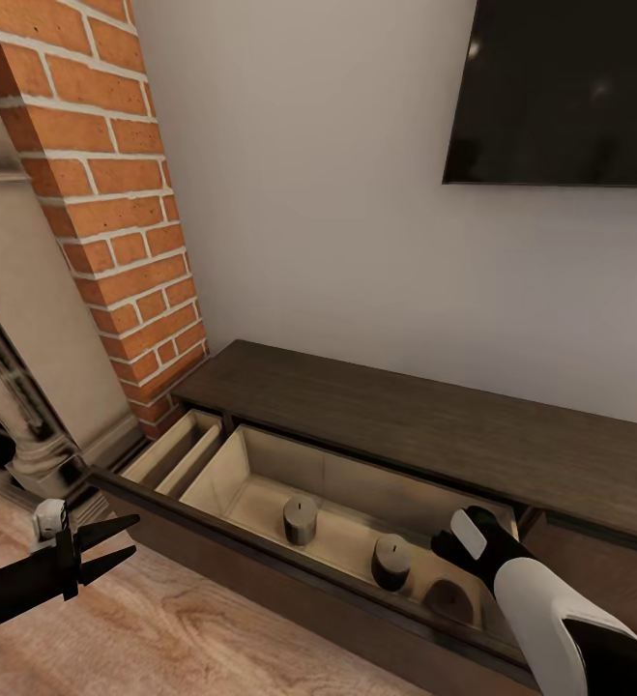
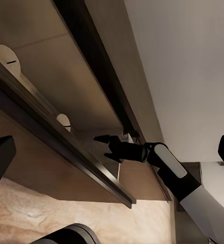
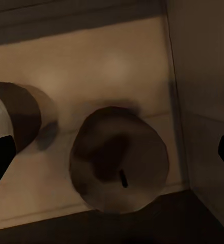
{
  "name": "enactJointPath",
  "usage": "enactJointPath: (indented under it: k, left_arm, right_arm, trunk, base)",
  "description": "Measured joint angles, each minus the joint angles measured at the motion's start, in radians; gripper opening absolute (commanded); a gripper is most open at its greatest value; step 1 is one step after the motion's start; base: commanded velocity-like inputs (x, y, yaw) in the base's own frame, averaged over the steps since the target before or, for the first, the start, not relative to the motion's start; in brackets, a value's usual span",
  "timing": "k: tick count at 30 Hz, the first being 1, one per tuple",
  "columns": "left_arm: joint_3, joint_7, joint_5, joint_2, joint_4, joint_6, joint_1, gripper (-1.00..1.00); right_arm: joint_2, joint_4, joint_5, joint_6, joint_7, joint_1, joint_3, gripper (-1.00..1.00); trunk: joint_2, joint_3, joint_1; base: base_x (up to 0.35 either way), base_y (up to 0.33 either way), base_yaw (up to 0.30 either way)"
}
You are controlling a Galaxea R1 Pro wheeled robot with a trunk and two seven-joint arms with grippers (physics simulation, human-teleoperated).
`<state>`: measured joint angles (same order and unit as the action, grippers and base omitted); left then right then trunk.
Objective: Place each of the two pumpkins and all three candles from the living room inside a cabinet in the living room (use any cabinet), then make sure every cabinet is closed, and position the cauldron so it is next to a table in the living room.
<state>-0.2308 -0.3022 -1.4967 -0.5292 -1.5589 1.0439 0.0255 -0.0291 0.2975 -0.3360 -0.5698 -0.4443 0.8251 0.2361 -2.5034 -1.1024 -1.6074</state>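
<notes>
The dark brown cabinet [image 1: 424, 425] has its drawer pulled out, showing pale wood inside. Three candles stand in a row on the drawer floor: one at the left [image 1: 300, 520], one in the middle [image 1: 391, 563], one at the right [image 1: 450, 599]. My right gripper [image 1: 448, 563] hangs open just above the right candle [image 3: 119, 165], its fingertips wide on either side and apart from it. My left gripper [image 1: 123, 543] is open and holds nothing, low over the floor in front of the drawer's left end. The pumpkins are out of view.
A red brick chimney [image 1: 115, 193] and the stone fireplace [image 1: 28, 387] stand left of the cabinet. A black TV [image 1: 560, 87] hangs on the wall above. The drawer's dark front rail [image 1: 260, 561] runs between me and the candles. Light wood floor [image 1: 163, 638] lies below.
</notes>
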Motion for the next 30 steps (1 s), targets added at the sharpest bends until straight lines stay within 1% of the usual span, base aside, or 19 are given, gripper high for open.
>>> enactJointPath:
  k: [9,14,18,29,30]
  left_arm:
    - [0.0,0.0,0.0,0.0,0.0,0.0,0.0,1.0]
    - [0.0,0.0,-0.001,0.0,0.0,0.0,0.0,1.0]
    - [0.0,0.0,-0.001,0.0,0.0,0.0,0.0,1.0]
    - [0.0,0.0,-0.002,-0.003,0.0,0.0,0.0,1.0]
    - [0.0,0.0,-0.002,-0.003,0.0,0.0,0.0,1.0]
  right_arm:
    - [-0.002,-0.002,-0.005,0.0,-0.001,0.0,0.0,1.0]
    - [-0.001,-0.002,-0.005,-0.001,-0.001,0.0,-0.001,1.0]
    - [-0.001,-0.002,-0.005,-0.002,-0.001,0.0,-0.001,1.0]
    - [-0.001,-0.004,-0.005,-0.012,0.001,0.0,0.0,1.0]
    - [-0.001,-0.004,-0.005,-0.018,0.001,0.0,0.0,1.0]
  trunk:
    - [0.0,0.0,0.0]
    - [0.001,0.019,0.002]
    - [0.001,0.019,0.002]
    - [0.004,0.062,0.007]
    - [0.011,0.065,0.011]
  base:
    - [0.0,0.0,0.0]
    - [0.0,0.0,0.0]
    - [0.0,0.0,0.0]
    - [0.0,0.0,0.0]
    - [0.0,0.0,0.0]
